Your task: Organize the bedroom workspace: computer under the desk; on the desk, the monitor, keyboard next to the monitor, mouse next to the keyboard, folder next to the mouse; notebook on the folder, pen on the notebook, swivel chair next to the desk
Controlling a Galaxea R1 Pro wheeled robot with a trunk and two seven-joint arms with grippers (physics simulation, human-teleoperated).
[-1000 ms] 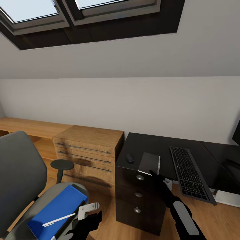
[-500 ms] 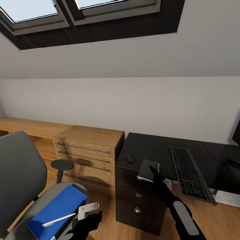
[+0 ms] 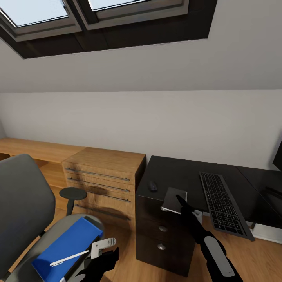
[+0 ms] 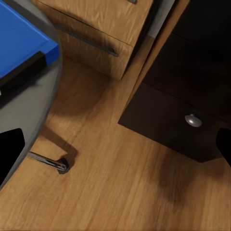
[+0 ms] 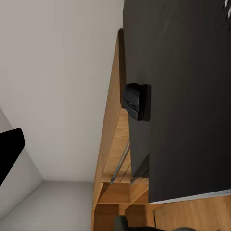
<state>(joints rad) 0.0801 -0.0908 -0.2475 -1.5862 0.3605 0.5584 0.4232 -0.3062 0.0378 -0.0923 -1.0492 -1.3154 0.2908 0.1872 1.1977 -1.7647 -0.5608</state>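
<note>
The grey notebook (image 3: 173, 199) lies at the black desk's (image 3: 176, 168) front edge and juts out over the drawers. My right gripper (image 3: 181, 201) rests on it, and one finger (image 5: 9, 149) stands wide, so it reads as open. The mouse (image 3: 152, 186) (image 5: 137, 101) sits just left of the notebook, the keyboard (image 3: 223, 203) to its right. The monitor (image 3: 278, 156) peeks in at the far right. On the swivel chair (image 3: 23, 196) seat lies the blue folder (image 3: 66, 246) (image 4: 21, 43) with the pen (image 3: 68, 258) on it. My left gripper (image 3: 100, 261) (image 4: 115, 147) hangs open beside the seat. The computer is out of view.
A light-wood chest (image 3: 103, 172) with bar handles stands against the desk's left end, and a low wooden shelf (image 3: 35, 149) runs on leftwards. The black drawer pedestal (image 3: 162, 235) faces me. Wooden floor (image 4: 125, 192) shows between chair and pedestal. The sloped ceiling holds skylights (image 3: 35, 11).
Over the last second the notebook slid toward the desk's front edge under my right gripper and now overhangs it. The left arm, chair and folder have stayed put.
</note>
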